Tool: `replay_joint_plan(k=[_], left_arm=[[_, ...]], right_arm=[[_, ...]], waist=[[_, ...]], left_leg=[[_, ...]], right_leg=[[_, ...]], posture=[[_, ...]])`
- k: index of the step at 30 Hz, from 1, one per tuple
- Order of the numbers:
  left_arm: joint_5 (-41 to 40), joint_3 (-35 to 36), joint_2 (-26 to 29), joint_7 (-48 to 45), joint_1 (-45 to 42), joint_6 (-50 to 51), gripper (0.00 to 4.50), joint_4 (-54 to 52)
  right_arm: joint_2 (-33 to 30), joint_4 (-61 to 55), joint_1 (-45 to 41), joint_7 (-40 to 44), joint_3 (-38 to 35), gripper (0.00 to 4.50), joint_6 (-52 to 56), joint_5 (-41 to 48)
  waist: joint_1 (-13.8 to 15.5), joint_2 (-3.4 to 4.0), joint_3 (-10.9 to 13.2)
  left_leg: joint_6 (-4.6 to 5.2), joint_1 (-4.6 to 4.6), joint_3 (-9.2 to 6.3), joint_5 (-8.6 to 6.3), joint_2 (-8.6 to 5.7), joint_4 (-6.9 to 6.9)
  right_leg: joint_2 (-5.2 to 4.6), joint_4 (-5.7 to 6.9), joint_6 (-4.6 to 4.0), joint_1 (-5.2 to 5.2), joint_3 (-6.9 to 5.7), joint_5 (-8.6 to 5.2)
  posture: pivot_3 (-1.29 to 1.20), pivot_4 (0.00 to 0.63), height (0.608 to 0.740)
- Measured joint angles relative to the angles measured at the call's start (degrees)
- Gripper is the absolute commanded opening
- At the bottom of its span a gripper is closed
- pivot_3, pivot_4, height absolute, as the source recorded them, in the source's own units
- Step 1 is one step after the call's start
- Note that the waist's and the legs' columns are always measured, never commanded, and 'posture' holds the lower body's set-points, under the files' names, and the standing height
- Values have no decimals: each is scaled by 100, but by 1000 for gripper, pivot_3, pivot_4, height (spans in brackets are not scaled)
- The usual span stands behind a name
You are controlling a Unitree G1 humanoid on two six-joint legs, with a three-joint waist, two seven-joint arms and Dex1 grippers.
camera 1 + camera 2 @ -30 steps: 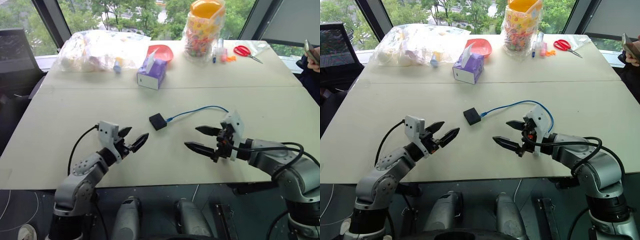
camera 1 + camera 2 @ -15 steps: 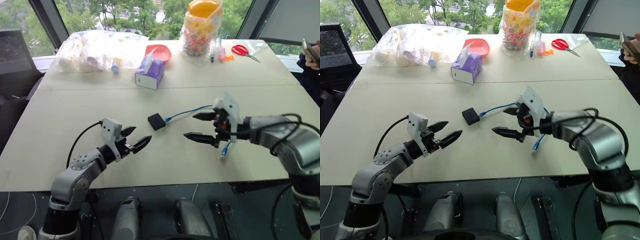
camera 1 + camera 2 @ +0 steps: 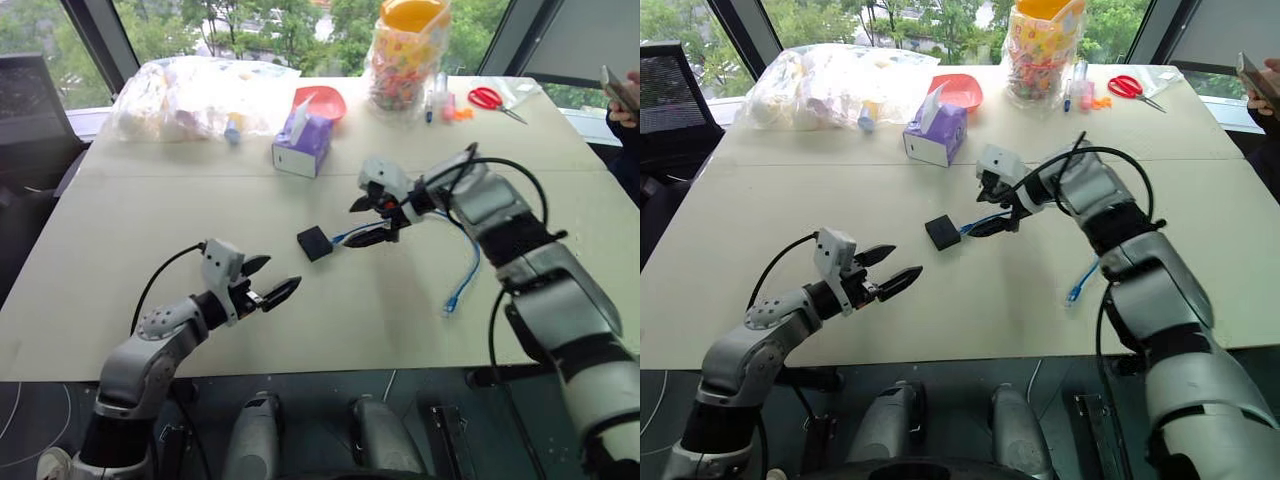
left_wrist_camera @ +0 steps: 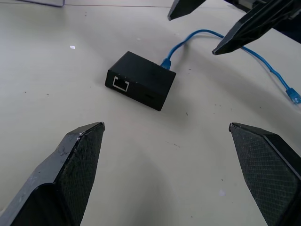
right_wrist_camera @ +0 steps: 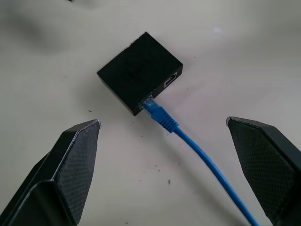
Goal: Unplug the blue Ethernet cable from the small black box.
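The small black box [image 3: 314, 242] lies flat near the middle of the table. The blue Ethernet cable [image 3: 470, 268] is plugged into its side and curves away to the right, its free end [image 3: 450, 303] lying on the table. My right gripper [image 3: 356, 224] hovers open just right of the box, one finger on either side of the plug [image 5: 153, 109] and not touching it. My left gripper [image 3: 279, 272] is open and empty, nearer the front edge and left of the box [image 4: 141, 80].
A purple tissue box [image 3: 303, 145], a red bowl [image 3: 325, 100], a clear bag of items [image 3: 190, 95], a jar of sweets [image 3: 405, 55] and red scissors [image 3: 488, 98] stand along the back. A person's hand with a phone [image 3: 622, 92] is at the far right.
My right arm swung forward and to the left, from farther right over the table to the plug beside the box, and its gripper tilted down. The left gripper stayed where it was.
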Motion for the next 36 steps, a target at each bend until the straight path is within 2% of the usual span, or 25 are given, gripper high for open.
replay_joint_plan(k=[5,9,12,18,19,25,28,32,36], left_arm=[[54,25,6,72,187,-90,4436,-103],[75,55,25,81,229,-116,4436,-202],[102,71,28,91,269,-124,4500,-228],[103,206,95,123,393,-114,4500,-313],[102,224,155,114,393,-104,4500,-319],[-84,284,429,-105,147,139,4500,-259],[-374,315,581,-308,-159,458,4500,-156],[-864,433,951,-743,-697,1075,4500,204],[-1279,503,1129,-1115,-1387,1577,4500,680]], right_arm=[[647,1645,-502,123,88,4500,-920,-766],[946,2308,-634,55,75,4500,-1339,-1170],[1168,2571,-781,-19,19,3605,-1497,-1433],[1466,2707,-828,11,-210,439,-1612,-1672],[1513,2709,-828,41,-245,69,-1626,-1717],[1546,2683,-795,1,-376,69,-1762,-1855],[1417,2182,-509,-627,-397,69,-2154,-2028],[723,-97,737,-1444,-587,69,-2405,-2192],[213,-2587,2259,-1958,-849,69,-1993,-2398]], waist=[[-15,2,1],[-27,2,1],[-48,2,1],[-164,2,1],[-167,3,1],[-173,4,2],[-165,4,2],[-113,3,2],[-108,2,2]], left_leg=[[-1,-1,2,0,0,1],[-2,1,5,0,0,8],[-8,10,3,4,3,9],[-10,16,-3,5,7,5],[-10,17,-3,5,7,4],[-11,18,-3,5,7,4],[-13,16,-5,7,7,5],[-20,0,-12,11,1,6],[-19,-2,-17,11,0,5]], right_leg=[[0,10,0,-5,0,0],[-2,48,-1,-19,1,0],[4,74,-1,-28,2,-1],[9,83,0,-27,2,-1],[9,84,0,-27,2,-1],[11,86,1,-28,1,-1],[11,88,1,-28,1,-1],[8,87,15,-33,-2,-3],[12,91,39,-34,-2,-1]], posture=[[0,150,735],[0,150,735],[0,150,735],[0,150,735],[0,150,735],[0,150,735],[0,150,735],[0,150,735],[0,150,735]])
